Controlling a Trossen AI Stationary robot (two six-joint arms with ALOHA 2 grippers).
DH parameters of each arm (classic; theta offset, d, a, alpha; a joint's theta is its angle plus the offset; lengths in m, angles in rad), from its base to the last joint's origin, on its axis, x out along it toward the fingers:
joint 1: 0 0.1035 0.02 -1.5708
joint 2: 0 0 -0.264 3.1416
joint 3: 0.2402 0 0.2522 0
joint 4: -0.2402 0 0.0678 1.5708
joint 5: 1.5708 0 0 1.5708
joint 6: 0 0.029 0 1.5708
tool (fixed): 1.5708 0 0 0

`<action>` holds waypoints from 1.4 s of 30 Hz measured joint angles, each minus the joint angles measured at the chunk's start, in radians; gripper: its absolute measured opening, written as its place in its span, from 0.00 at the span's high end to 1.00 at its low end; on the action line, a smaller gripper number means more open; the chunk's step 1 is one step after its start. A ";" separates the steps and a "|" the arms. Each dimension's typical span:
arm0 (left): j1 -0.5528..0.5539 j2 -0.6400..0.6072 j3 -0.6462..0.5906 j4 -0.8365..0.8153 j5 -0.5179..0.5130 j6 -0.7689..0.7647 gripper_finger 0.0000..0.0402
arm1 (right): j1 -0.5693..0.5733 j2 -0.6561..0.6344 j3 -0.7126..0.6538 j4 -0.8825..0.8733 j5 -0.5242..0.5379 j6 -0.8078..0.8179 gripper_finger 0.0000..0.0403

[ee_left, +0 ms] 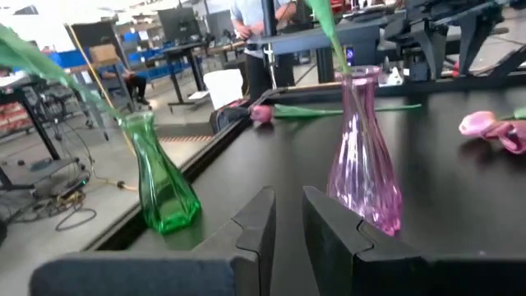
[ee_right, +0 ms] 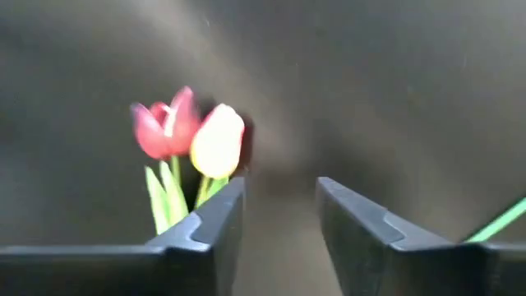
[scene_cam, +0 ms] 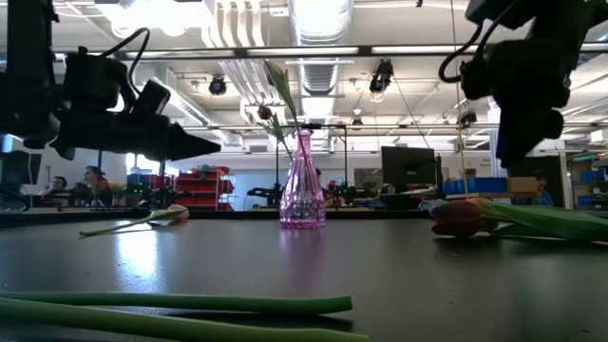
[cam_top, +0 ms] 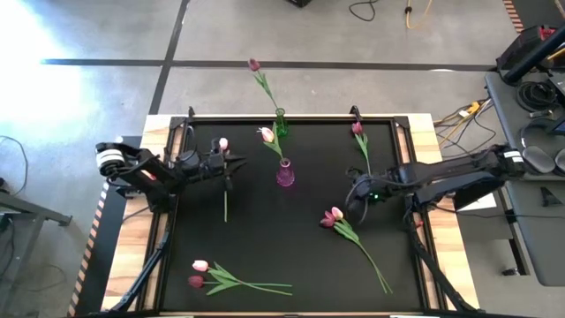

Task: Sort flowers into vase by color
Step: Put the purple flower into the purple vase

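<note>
**Pink vase holds one tulip; others lie about the table**

Pink glass vase [cam_top: 285,173] stands mid-table [cam_top: 300,265] with a pale tulip [cam_top: 267,135] in it; a green vase [cam_top: 280,123] behind holds a maroon tulip [cam_top: 254,65]. Left gripper [cam_top: 231,165] hovers near the pink vase, fingers nearly together with nothing between them. Right gripper [cam_top: 357,196] hangs parted and empty above a pair of tulips [cam_top: 333,217] lying flat.
</note>
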 joint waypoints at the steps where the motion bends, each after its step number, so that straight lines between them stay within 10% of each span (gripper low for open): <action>1: 0.000 0.004 -0.012 0.016 -0.001 -0.009 0.88 | 0.004 0.018 0.000 0.003 -0.001 0.016 0.59; 26: 0.000 0.047 -0.021 0.072 -0.001 -0.052 0.88 | 0.017 0.307 0.031 0.192 -0.196 0.217 0.54; 42: 0.000 0.047 -0.021 0.072 -0.001 -0.055 0.88 | 0.029 0.432 0.032 0.241 -0.169 0.166 0.77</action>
